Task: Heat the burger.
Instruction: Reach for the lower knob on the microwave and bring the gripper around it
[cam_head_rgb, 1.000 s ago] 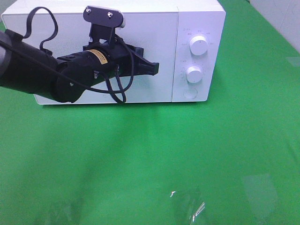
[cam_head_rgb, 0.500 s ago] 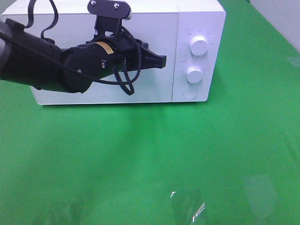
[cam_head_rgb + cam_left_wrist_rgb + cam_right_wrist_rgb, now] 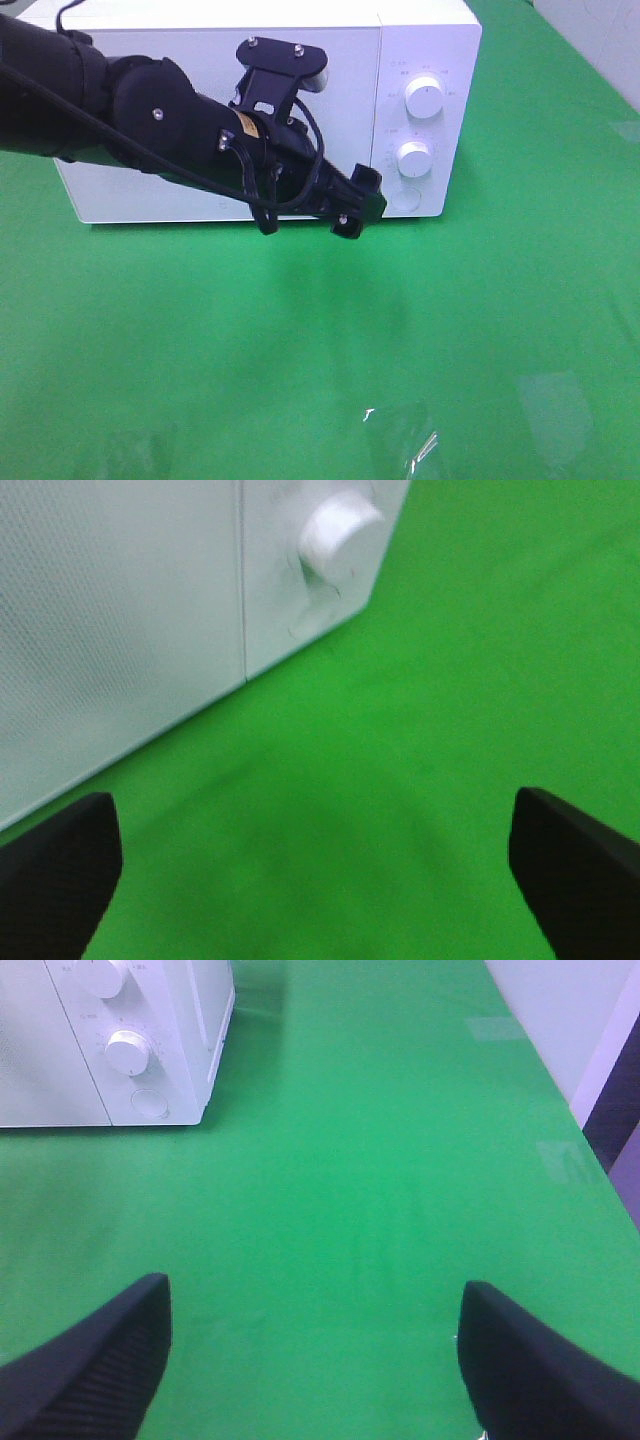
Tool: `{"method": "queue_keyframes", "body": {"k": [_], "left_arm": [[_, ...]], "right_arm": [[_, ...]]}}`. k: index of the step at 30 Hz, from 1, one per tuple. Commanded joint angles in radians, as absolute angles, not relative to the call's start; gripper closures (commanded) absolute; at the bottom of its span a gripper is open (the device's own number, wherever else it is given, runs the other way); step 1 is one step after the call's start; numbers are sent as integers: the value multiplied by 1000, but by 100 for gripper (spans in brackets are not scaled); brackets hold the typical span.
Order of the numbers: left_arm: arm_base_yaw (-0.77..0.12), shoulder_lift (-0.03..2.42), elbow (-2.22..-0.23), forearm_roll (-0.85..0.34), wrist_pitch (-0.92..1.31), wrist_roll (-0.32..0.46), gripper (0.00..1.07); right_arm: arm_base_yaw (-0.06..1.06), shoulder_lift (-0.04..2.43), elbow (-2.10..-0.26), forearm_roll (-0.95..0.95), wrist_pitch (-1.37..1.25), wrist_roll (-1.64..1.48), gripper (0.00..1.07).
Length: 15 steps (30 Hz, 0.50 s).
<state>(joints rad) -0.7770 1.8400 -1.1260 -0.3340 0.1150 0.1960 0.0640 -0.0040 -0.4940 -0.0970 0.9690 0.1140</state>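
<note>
Burger: not seen in any of the three views; its place cannot be told.

Microwave (image 3: 330, 60): white, standing at the far side of the green surface (image 3: 300, 340). Door (image 3: 150, 200) shut, flush with the front. Control panel on the right of the front as the high camera sees it, bearing an upper knob (image 3: 425, 98), a lower knob (image 3: 414, 158) and a round button (image 3: 405, 198) beneath them.

Left arm (image 3: 100, 100): black, reaching in from the left across the door front, with cables looped under it and a camera bracket (image 3: 285, 60) on top.

Left gripper (image 3: 358, 205): low in front of the microwave, by the seam between door and panel and just beside the round button in the high view; whether it touches the front cannot be told. Jaws spread wide. In its wrist view the left gripper (image 3: 312, 810) has one dark finger at each edge of the picture, only green surface between them, and a white knob (image 3: 338, 525) and the door seam ahead.

Right gripper (image 3: 312, 1290): outside the high view. Its wrist view shows jaws spread wide, nothing between them, over bare green surface, well apart from the microwave (image 3: 190, 1020), whose panel corner shows at the far side.
</note>
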Motion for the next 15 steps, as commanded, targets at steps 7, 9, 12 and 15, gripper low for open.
{"method": "queue_keyframes", "body": {"k": [7, 9, 12, 15], "left_arm": [[-780, 1755, -1132, -330, 500, 198, 6], [-780, 1743, -1132, -330, 526, 198, 6], [-759, 1688, -1132, -330, 639, 188, 6], [-685, 1634, -1132, -330, 753, 144, 6]], "right_arm": [[59, -31, -493, -95, 962, 127, 32], [59, -31, -493, -95, 962, 127, 32], [59, -31, -493, -95, 962, 127, 32], [59, -31, -493, -95, 962, 127, 32]]}}
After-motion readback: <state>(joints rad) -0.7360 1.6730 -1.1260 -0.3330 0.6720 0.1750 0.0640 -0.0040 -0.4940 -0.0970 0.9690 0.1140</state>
